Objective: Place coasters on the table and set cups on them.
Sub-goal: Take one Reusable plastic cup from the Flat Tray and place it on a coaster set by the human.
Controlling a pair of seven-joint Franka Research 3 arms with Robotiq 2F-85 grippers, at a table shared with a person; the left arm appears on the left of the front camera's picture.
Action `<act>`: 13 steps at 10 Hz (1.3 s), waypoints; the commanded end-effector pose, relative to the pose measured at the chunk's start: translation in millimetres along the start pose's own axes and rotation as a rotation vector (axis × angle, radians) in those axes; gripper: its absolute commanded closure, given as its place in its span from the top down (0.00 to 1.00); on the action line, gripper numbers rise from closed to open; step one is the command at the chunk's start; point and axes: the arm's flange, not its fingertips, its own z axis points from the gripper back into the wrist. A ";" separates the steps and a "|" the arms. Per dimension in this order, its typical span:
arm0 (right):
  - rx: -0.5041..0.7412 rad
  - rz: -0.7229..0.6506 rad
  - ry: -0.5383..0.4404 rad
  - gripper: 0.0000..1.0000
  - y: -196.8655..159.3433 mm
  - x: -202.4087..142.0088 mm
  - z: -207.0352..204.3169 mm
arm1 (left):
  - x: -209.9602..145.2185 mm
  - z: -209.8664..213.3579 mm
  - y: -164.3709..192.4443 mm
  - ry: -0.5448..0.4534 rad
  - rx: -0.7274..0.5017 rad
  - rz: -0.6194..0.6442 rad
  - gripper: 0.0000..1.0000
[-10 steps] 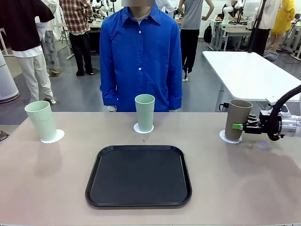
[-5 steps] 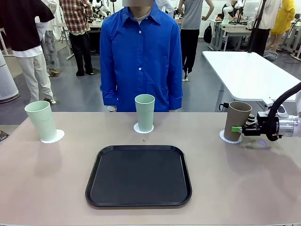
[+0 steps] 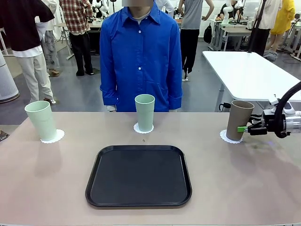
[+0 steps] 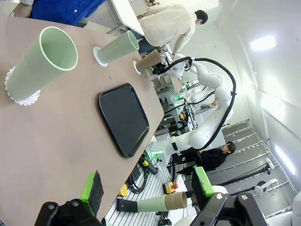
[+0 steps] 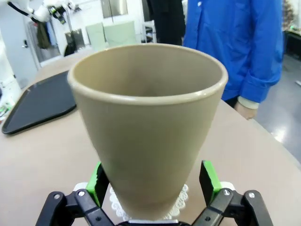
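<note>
1. As we read the front view from its left edge, we first meet a pale mint cup (image 3: 41, 120) standing upright on a lace-edged coaster (image 3: 52, 136) at the far left of the beige tabletop (image 3: 47, 183).
2. In the left wrist view we see the left end effector (image 4: 146, 186) hanging over the near edge of the tabletop with its green-padded fingers (image 4: 90, 185) spread wide and nothing between them.
3. Toward the middle we find a black tray (image 3: 138, 175) lying flat and bare on the near half of the tabletop.
4. Just behind the tray a second mint cup (image 3: 144, 112) stands upright on its own coaster (image 3: 141, 128), right in front of a person in a blue shirt (image 3: 140, 56) who stands at the far side.
5. At the right we see the brown-tan cup (image 3: 239, 120) upright on a third coaster (image 3: 227, 137), near the far right edge.
6. Furthest right, the right end effector (image 3: 244, 128) reaches in level with the cup's lower part; in the right wrist view its green pads (image 5: 209, 179) stand wide on either side of the cup's base, just clear of its wall, so we judge it open and not gripping.
</note>
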 end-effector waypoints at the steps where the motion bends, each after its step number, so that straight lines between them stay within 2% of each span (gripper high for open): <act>1: -0.038 -0.046 0.046 1.00 7.7 -0.8 19.6 | 0.0 3.2 -2.4 0.002 -0.008 -0.007 1.00; 5: -0.071 -0.081 0.054 1.00 5.3 -8.1 36.8 | 0.0 3.2 -2.4 0.002 -0.008 -0.007 1.00; 8: -0.098 -0.080 0.060 1.00 9.0 -1.4 47.4 | 0.0 3.2 -2.4 0.002 -0.008 -0.007 1.00; 11: -0.204 -0.124 0.227 1.00 39.8 37.2 87.8 | 0.0 3.2 -2.4 0.002 -0.008 -0.007 1.00; 12: -0.263 -0.205 0.338 1.00 53.3 56.8 103.1 | 0.0 3.2 -2.4 0.002 -0.008 -0.007 1.00; 13: -0.318 -0.264 0.399 1.00 76.0 89.0 116.5 | 0.0 3.2 -2.4 0.002 -0.008 -0.007 1.00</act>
